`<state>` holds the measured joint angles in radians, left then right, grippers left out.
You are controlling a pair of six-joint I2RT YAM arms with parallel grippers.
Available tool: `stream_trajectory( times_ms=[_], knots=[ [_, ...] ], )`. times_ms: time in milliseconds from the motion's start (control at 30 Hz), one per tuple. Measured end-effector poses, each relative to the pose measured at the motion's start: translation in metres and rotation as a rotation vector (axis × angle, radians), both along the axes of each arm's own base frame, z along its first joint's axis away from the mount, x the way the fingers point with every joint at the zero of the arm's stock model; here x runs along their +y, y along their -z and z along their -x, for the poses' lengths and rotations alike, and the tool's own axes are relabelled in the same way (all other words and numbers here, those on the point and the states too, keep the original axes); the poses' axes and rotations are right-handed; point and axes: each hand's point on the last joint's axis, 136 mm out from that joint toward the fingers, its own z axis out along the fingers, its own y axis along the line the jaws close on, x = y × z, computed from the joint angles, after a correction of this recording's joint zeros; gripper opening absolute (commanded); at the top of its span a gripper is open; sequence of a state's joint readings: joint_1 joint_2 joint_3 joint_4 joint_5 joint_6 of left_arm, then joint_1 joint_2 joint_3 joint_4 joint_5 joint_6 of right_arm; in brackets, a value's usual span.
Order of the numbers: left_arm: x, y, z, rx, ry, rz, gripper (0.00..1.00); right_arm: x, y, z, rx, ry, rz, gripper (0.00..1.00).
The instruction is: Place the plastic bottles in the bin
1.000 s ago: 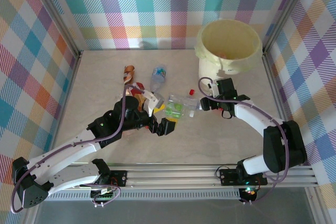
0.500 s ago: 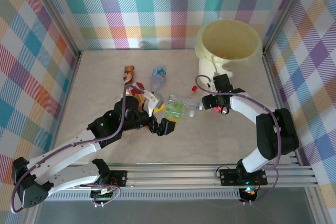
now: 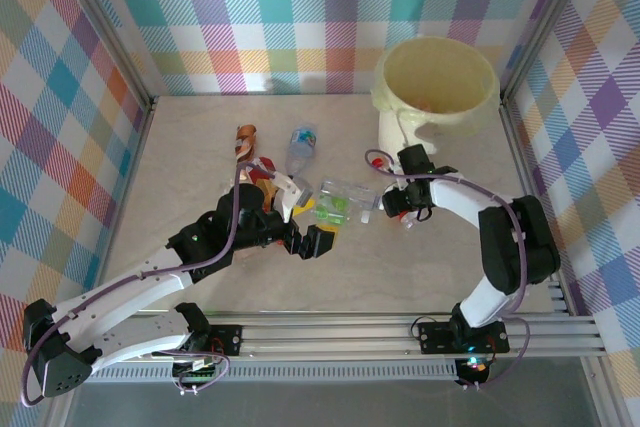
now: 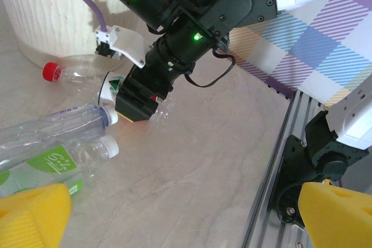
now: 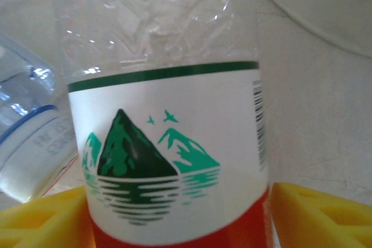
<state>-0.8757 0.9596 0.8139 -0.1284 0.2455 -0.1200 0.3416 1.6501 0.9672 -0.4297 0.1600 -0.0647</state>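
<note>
My right gripper (image 3: 399,198) is shut on a clear plastic bottle (image 5: 168,143) with a white and red mountain label. The bottle lies on the table beside the cream bin (image 3: 480,112), its red cap (image 4: 51,72) pointing away. Yellow fingers (image 5: 314,213) press both its sides. The left wrist view shows the right gripper (image 4: 125,94) over that bottle's label. My left gripper (image 3: 305,215) hovers open over the table's middle, nothing between its yellow fingers (image 4: 29,213). More bottles lie nearby: a green-labelled one (image 3: 335,207), a clear one (image 3: 300,147) and a brown one (image 3: 245,137).
The bin wall (image 4: 52,10) stands just behind the held bottle. A clear blue-labelled bottle (image 4: 52,126) and the green-labelled bottle (image 4: 40,164) lie beside my right gripper. The aluminium rail (image 3: 400,332) runs along the near edge. Checked walls enclose the table.
The right arm has lowered its gripper onto the red-capped bottle by the bin, and its fingers have closed in on it. The left arm has not moved.
</note>
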Motion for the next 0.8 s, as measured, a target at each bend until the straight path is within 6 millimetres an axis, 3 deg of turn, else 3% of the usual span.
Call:
stream_trajectory(
  times_ms=[267,433,800],
  knots=[
    [0.0,0.003,0.0,0.004,0.0,-0.004,1.0,-0.001,0.004,0.003,0.019,-0.001,0.012,0.65],
    [0.0,0.003,0.0,0.006,-0.003,-0.003,1.0,0.006,-0.003,0.004,0.001,-0.023,0.005,0.58],
    [0.003,-0.015,-0.01,-0.014,-0.075,0.089,1.0,0.033,-0.073,0.007,-0.173,-0.088,-0.068,0.59]
  ],
)
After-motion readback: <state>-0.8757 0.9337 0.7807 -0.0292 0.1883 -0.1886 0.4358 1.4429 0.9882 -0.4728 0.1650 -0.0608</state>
